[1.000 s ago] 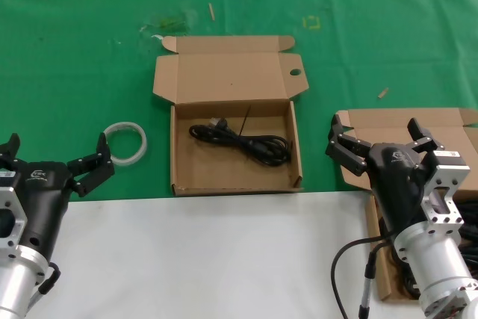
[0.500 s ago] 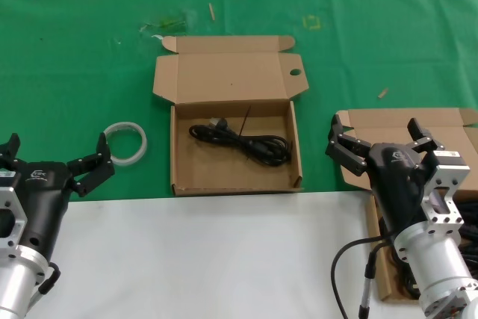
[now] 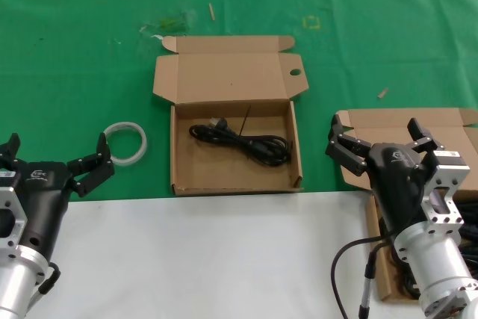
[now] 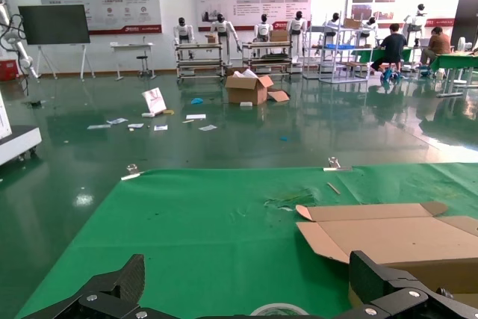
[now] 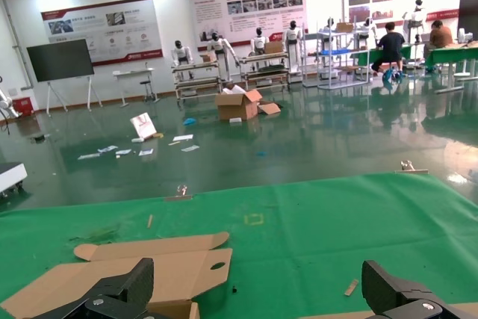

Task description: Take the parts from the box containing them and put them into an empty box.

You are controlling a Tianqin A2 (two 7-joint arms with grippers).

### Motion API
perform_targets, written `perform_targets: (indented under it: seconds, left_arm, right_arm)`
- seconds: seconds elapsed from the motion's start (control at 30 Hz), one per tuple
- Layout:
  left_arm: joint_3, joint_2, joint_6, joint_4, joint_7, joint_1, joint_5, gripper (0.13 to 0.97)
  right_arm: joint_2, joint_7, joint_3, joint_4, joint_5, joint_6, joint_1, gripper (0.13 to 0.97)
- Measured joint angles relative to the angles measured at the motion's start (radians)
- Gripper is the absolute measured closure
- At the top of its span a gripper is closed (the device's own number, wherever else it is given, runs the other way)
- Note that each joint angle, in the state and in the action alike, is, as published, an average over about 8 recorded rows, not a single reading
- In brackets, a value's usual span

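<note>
The holed-lid box at frame centre already holds one cable. The supply box at lower right seems to hold more. Both the right gripper and left gripper hang spread and empty.
</note>
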Motion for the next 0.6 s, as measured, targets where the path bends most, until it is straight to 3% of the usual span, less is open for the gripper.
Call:
perform_targets:
  seconds: [0.6]
  left_arm:
    - [0.000,0.000,0.000,0.000,0.000,0.000,0.000,0.132]
  right_arm:
    - [0.000,0.000,0.000,0.000,0.000,0.000,0.000,0.129]
